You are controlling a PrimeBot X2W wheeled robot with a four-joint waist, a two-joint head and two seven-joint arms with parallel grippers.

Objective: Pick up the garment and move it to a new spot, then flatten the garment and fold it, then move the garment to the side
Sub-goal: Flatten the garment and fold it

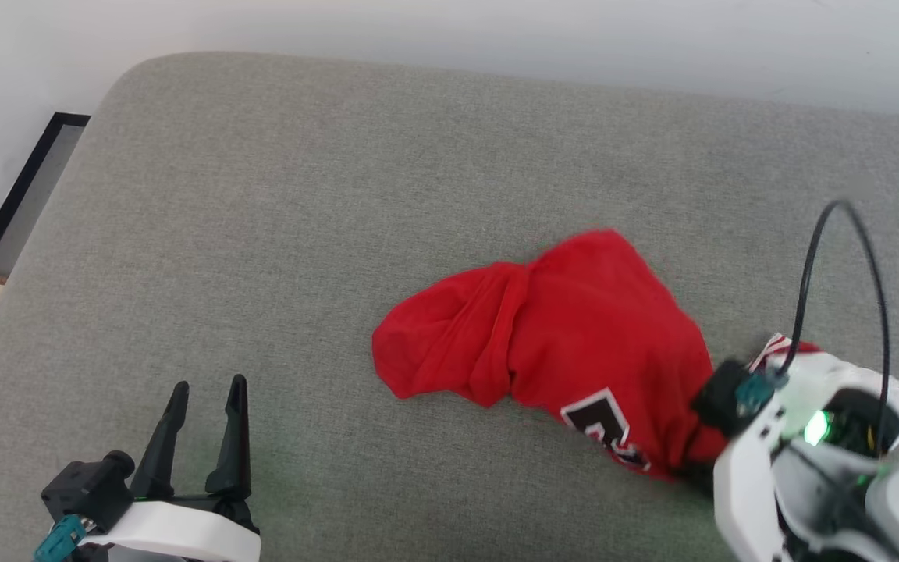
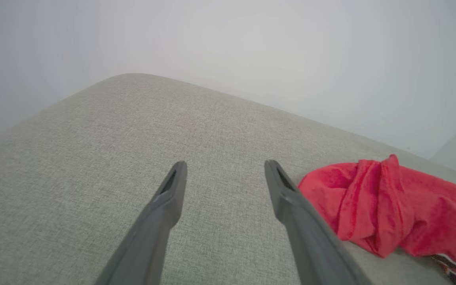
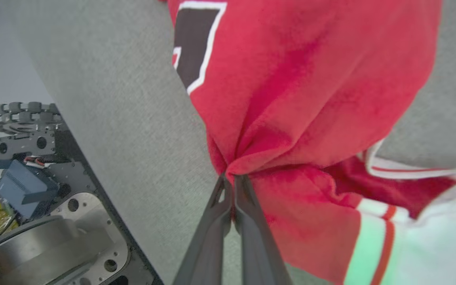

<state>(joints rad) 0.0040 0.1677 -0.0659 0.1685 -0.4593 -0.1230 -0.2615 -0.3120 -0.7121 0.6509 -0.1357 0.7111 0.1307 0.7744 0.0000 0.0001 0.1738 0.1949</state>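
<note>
**Red jersey pinched at its near right end on the grey cushion**

The crumpled red jersey-style shirt (image 1: 566, 328) of thin fabric is seen lying bunched on the right half of a broad grey woven-fabric cushion (image 1: 262, 195). Its bulk is spread toward the left and the far side. Black lettering with a white outline is shown at its near edge. A white sleeve with red-and-white striped trim is gathered at its right end.

A fold of the red cloth at that near right end is pinched by the right gripper (image 3: 231, 180). Its two dark fingers are pressed together on the fabric, which is drawn into tight pleats at the tips.

The left gripper (image 1: 209, 386) is held over the cushion's near left part, well apart from the shirt. Its fingers are spread wide, with nothing between them.

A black cable (image 1: 847, 211) is looped above the right wrist. A plain white wall (image 1: 496, 31) is seen beyond the cushion's far edge. A black-framed panel (image 1: 28, 187) is seen past the cushion's far left corner.
</note>
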